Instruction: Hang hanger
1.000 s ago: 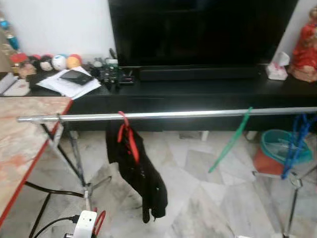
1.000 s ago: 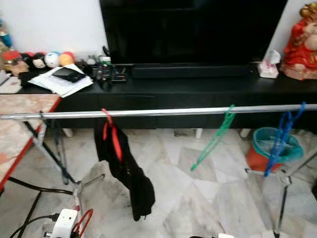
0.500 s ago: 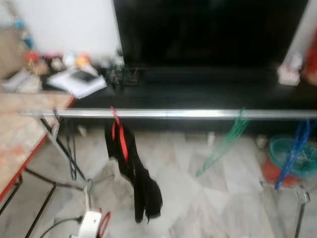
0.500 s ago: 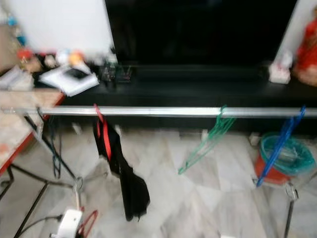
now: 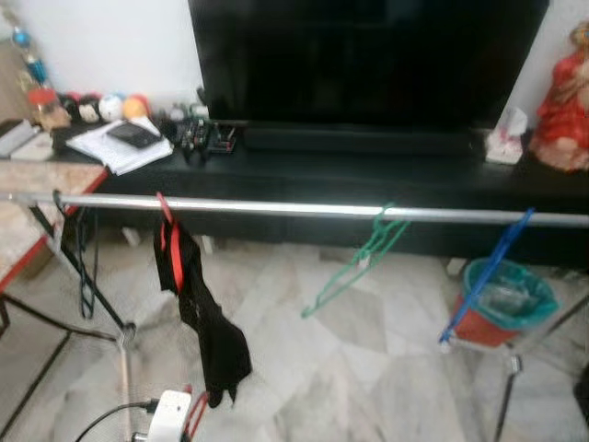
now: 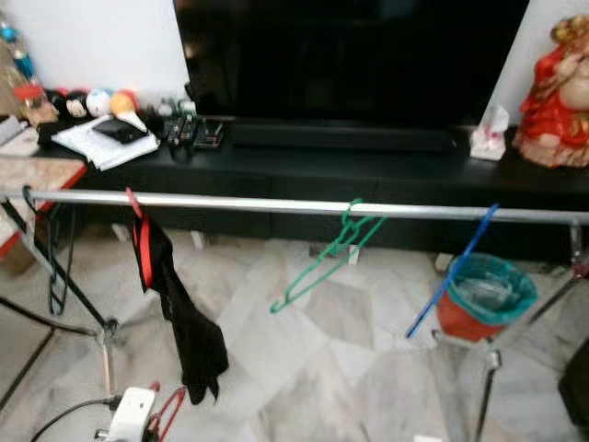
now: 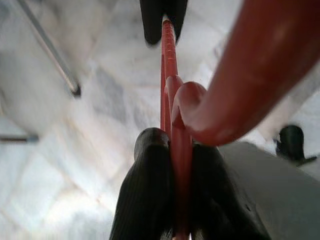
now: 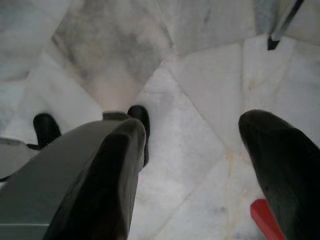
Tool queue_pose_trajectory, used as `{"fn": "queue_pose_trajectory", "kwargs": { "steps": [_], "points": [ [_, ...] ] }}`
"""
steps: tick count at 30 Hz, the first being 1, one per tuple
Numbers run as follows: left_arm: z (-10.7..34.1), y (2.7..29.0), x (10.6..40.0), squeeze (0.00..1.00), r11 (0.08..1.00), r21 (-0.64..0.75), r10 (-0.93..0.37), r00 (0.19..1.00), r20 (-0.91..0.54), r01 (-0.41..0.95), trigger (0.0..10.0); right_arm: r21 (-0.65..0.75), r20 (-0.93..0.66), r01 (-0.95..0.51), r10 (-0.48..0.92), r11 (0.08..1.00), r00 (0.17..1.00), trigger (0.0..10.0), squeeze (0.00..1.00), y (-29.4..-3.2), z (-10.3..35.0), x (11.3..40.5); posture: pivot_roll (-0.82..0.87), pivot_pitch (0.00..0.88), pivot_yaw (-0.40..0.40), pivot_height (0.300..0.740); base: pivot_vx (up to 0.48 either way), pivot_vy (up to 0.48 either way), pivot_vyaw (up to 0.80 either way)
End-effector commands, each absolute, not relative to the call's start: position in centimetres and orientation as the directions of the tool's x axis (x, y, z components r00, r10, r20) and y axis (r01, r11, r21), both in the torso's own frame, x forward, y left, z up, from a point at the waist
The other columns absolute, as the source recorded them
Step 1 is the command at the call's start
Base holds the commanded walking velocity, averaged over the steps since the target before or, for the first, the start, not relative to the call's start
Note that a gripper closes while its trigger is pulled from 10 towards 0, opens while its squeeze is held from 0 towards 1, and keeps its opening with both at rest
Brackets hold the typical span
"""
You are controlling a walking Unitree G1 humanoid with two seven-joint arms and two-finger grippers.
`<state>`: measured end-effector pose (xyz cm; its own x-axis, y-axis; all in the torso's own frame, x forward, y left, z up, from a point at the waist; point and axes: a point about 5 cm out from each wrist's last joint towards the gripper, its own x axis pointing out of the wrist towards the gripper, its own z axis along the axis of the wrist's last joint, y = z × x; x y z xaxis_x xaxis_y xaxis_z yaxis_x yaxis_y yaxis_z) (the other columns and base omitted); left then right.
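The long silver metal rail (image 5: 304, 209) runs out past the right picture edge. The red plastic hanger (image 7: 176, 165) pinched in the left gripper (image 7: 175, 150) looms blurred, its hook cut off at the top. The small clutter at the black TV bench's (image 5: 350, 175) left end includes papers and colourful balls.

Ahead of me: big black TV (image 5: 368, 55) on low black cabinet (image 5: 368, 180), red figurine (image 6: 552, 97) at its right end, papers (image 5: 115, 147) left, teal bin (image 5: 508, 299) on marble floor (image 5: 368, 368).
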<state>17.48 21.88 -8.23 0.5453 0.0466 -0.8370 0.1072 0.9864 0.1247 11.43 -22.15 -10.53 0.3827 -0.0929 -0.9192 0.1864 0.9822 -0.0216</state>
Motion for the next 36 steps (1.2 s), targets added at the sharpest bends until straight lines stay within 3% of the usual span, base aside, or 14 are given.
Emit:
{"fn": "queue_pose_trajectory", "kwargs": {
  "steps": [1,10,23,30,36],
  "points": [
    [-8.2,21.9,17.6,0.0,0.984,0.132,0.048,0.545,-0.837,0.116,10.0,-0.027,-0.921,0.196,-0.1,0.98,0.376,10.0,0.0,-22.4,-10.5,11.2,0.04,0.0,0.012,0.74,0.0,-0.311,0.0],
    [-8.0,21.5,18.0,0.0,0.984,0.131,0.04,0.56,-0.828,0.123,10.0,-0.027,-0.921,0.196,-0.1,0.98,0.376,10.0,0.0,-22.4,-10.5,11.2,0.04,0.0,0.011,0.74,0.0,-0.304,0.0],
    [-6.7,22.0,20.0,0.0,0.987,0.15,0.072,0.671,-0.738,0.059,10.0,-0.028,-0.922,0.187,-0.098,0.982,0.375,10.0,0.0,-22.5,-10.5,11.2,0.05,0.0,0.009,0.74,0.0,0.0,0.0],
    [-4.3,21.7,23.2,0.0,0.985,0.164,0.053,0.814,-0.578,0.053,10.0,-0.032,-0.922,0.184,-0.1,0.982,0.374,10.0,0.0,-22.6,-10.5,11.2,0.05,0.0,0.004,0.74,0.0,0.0,0.0],
    [-2.7,21.4,24.8,0.0,0.978,0.186,0.007,0.877,-0.48,0.094,10.0,-0.035,-0.922,0.177,-0.1,0.984,0.374,10.0,0.0,-22.6,-10.5,11.2,0.05,0.0,0.007,0.74,0.0,0.0,0.0]
  ]
}}
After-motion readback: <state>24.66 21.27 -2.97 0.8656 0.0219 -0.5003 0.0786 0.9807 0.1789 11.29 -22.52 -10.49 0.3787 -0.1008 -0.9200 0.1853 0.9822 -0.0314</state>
